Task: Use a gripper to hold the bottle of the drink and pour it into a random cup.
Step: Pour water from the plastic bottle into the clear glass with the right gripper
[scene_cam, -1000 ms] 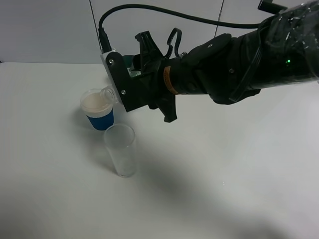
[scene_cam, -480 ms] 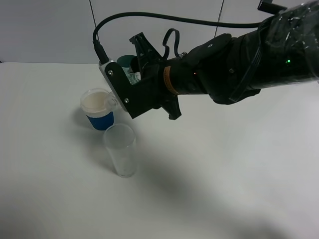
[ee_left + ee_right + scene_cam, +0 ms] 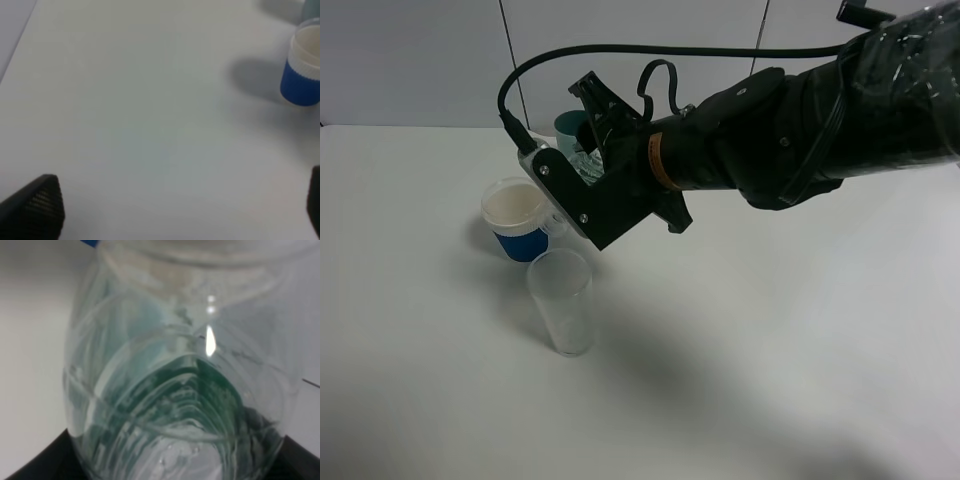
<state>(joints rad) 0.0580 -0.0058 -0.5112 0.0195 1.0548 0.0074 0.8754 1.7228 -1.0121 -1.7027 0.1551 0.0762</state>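
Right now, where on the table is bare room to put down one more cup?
Bare table lies right of the clear glass and left of the blue cup. Crowded behind: teal cup, right hand holding the bottle.

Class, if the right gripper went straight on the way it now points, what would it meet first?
Probably the blue cup, just beyond the bottle that the right gripper holds. The clear glass seems to sit off that line, though depth is unclear.

Clear green-label bottle tilted neck-down in rt hand, nr upright tall clear cup
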